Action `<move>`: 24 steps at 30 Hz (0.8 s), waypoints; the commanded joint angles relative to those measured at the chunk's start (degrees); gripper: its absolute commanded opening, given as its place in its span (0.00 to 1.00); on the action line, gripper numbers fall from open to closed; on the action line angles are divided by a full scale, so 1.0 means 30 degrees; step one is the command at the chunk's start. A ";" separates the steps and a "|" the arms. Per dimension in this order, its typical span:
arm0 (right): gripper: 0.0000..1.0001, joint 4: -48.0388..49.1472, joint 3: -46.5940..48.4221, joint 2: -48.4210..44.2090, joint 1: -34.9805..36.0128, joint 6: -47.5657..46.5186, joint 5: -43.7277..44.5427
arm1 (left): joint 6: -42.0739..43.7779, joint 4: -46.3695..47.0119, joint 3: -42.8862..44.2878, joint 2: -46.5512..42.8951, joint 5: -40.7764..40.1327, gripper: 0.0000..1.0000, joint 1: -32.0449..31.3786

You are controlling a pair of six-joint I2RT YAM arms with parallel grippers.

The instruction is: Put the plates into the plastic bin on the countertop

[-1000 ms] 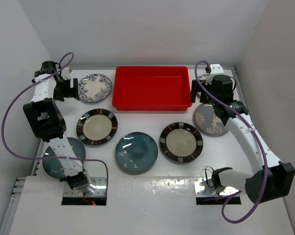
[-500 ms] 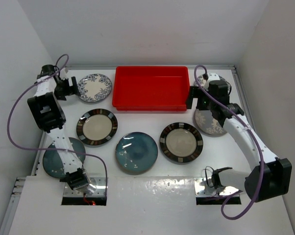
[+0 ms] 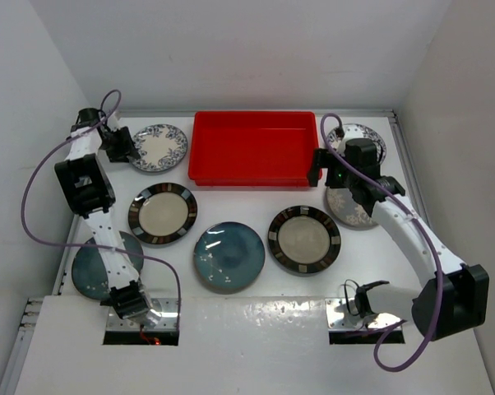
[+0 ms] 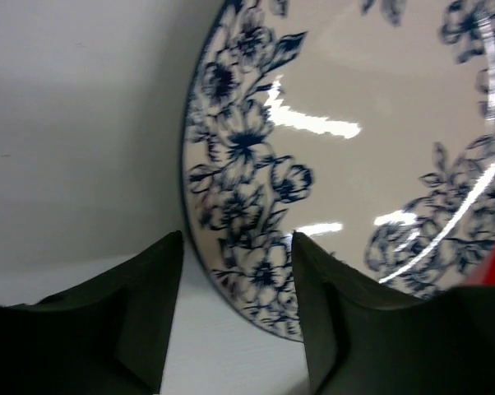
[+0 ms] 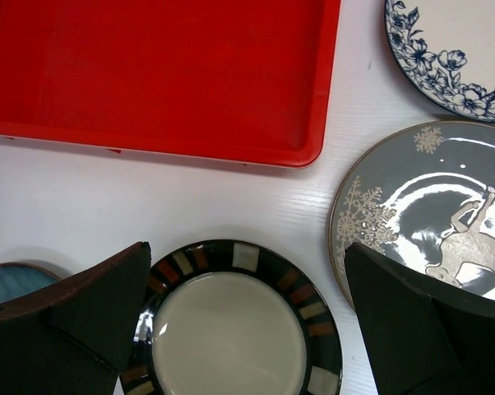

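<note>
My left claw (image 4: 237, 247) straddles the rim of the floral plate (image 4: 354, 164), half-open and not clamped — right claw (image 5: 247, 255) gapes wide, holding nothing, near the red bin (image 5: 149, 74).

Left arm (image 3: 108, 243), right arm (image 3: 412, 234): white links, black joint blocks. Purple cable (image 3: 24, 210) loops beside each. Fingers (image 4: 124, 321) dark, matte, wedge-shaped. Red speck near left base, perhaps wiring.

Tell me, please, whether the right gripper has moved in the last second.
Yes. The right gripper slid left and nearer, toward the red bin's near right corner.

Overhead; both wrist views close over plates (image 5: 231, 329)
</note>
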 commanded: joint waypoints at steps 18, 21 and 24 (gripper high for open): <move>0.99 0.0718 -0.1080 -0.0350 -0.1942 0.2258 -0.1728 | -0.2125 -0.0182 -0.0714 -0.0538 0.5691 0.00 0.1262; 0.99 0.0689 -0.1228 -0.0497 -0.2118 0.2461 -0.1991 | -0.2301 0.0287 -0.0714 -0.2088 0.6306 0.00 0.1470; 0.99 0.0689 -0.1316 -0.0555 -0.2235 0.2696 -0.2226 | -0.2709 0.0843 -0.0538 -0.3871 0.6132 0.00 0.1470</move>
